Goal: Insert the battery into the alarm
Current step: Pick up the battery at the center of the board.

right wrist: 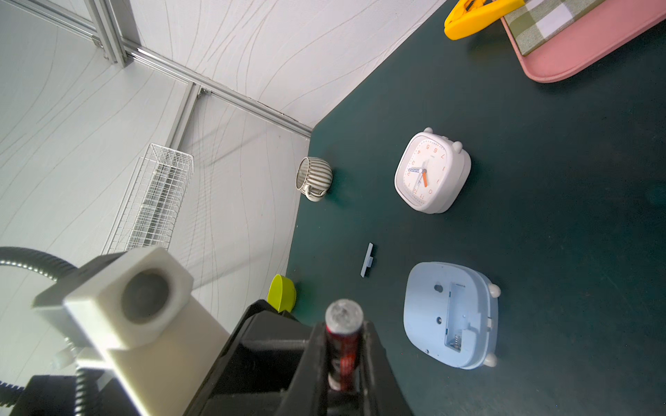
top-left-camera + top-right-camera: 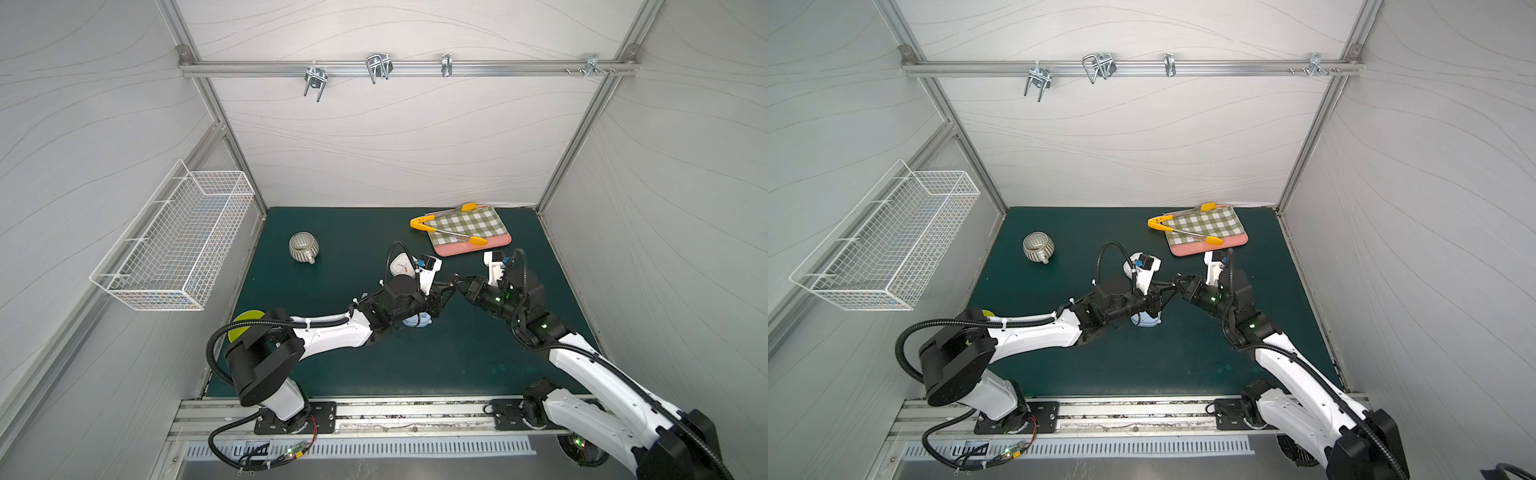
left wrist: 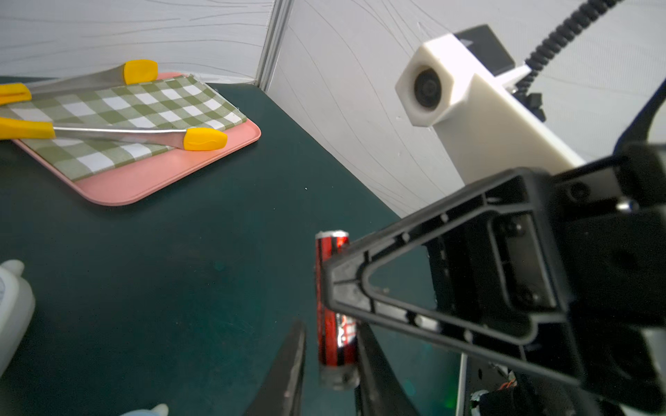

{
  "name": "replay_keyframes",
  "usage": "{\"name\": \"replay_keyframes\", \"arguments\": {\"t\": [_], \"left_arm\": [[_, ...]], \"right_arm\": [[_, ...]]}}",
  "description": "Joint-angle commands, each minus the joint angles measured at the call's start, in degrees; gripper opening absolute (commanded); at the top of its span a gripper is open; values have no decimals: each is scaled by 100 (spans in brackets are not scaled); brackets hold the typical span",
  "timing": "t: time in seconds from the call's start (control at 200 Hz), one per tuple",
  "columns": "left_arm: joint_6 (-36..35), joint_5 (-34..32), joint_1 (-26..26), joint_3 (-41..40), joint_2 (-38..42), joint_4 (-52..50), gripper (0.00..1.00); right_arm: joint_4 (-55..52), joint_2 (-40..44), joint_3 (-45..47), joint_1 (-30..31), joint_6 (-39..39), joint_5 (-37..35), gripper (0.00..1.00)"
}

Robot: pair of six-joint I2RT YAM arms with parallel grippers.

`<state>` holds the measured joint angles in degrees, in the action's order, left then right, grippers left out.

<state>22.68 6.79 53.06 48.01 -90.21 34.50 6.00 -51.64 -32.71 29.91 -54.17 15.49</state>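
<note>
Battery is held clear of the surface, clamped across its body by my right jaws. My left jaws flank its free end, probably for a regrip; contact cannot be confirmed. Blue alarm lies face down nearby so its open compartment faces up.

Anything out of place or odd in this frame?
The striped mug stands upright. The blue alarm lies face down, battery bay open, its cover loose on the mat beside it. Nothing looks spilled or broken.
</note>
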Motion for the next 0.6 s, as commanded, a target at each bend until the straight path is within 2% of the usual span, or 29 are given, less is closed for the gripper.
{"name": "replay_keyframes", "arguments": {"t": [0.0, 0.125, 0.39, 0.505, 0.595], "left_arm": [[-158, 22, 17, 220, -48, 23, 19], [-457, 60, 8, 220, 74, -225, 14], [-1378, 223, -113, 191, 545, -1249, 6], [-911, 1501, -813, 273, 632, -1691, 6], [-706, 2580, -1412, 672, 616, -2595, 6]], "right_arm": [[84, 108, 19, -26, -14, 35, 8], [-98, 128, -19, -42, 102, -50, 13], [-1064, 376, -387, -109, 858, -342, 57], [-2297, 618, -970, -136, 2186, -992, 68], [-2750, 721, -1252, -132, 3446, -961, 74]]}}
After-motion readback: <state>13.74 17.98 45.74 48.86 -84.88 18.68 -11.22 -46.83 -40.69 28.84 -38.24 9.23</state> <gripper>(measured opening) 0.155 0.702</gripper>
